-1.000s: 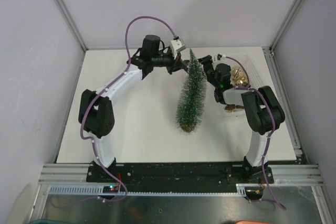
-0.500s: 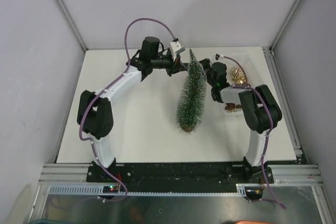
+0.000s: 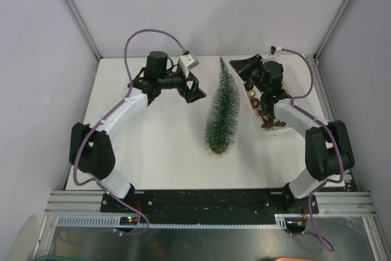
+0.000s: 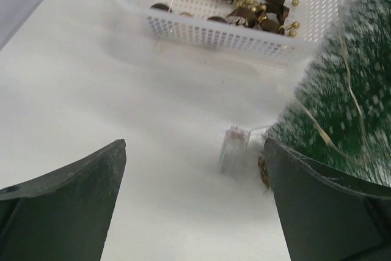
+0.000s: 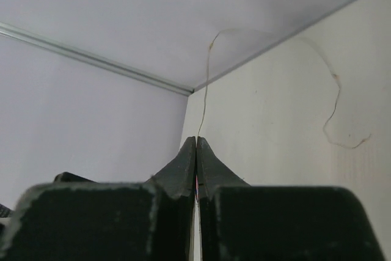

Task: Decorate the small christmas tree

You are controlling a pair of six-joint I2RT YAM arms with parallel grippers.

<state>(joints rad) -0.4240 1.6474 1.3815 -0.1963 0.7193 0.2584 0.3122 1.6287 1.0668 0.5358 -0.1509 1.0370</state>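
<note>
The small christmas tree (image 3: 221, 111) stands mid-table, leaning slightly, and fills the right edge of the left wrist view (image 4: 345, 102). A thin light wire (image 4: 327, 139) is draped over its bristles, with a small clear box (image 4: 234, 149) lying on the table by its foot. My left gripper (image 3: 198, 88) hangs open and empty to the left of the tree, apart from it (image 4: 194, 151). Near the tree's tip, my right gripper (image 3: 234, 63) is shut on the thin wire (image 5: 207, 84), which runs up from the closed fingertips (image 5: 196, 142) and loops off to the right.
A white plastic basket (image 3: 292, 84) of brown and gold baubles and pine cones sits at the back right, under the right arm, and across the top of the left wrist view (image 4: 214, 32). Grey walls close in the table on three sides.
The left gripper opened and pulled back to the left, away from the tree. The right gripper closed on the wire and swung back toward the far wall, above the basket.
</note>
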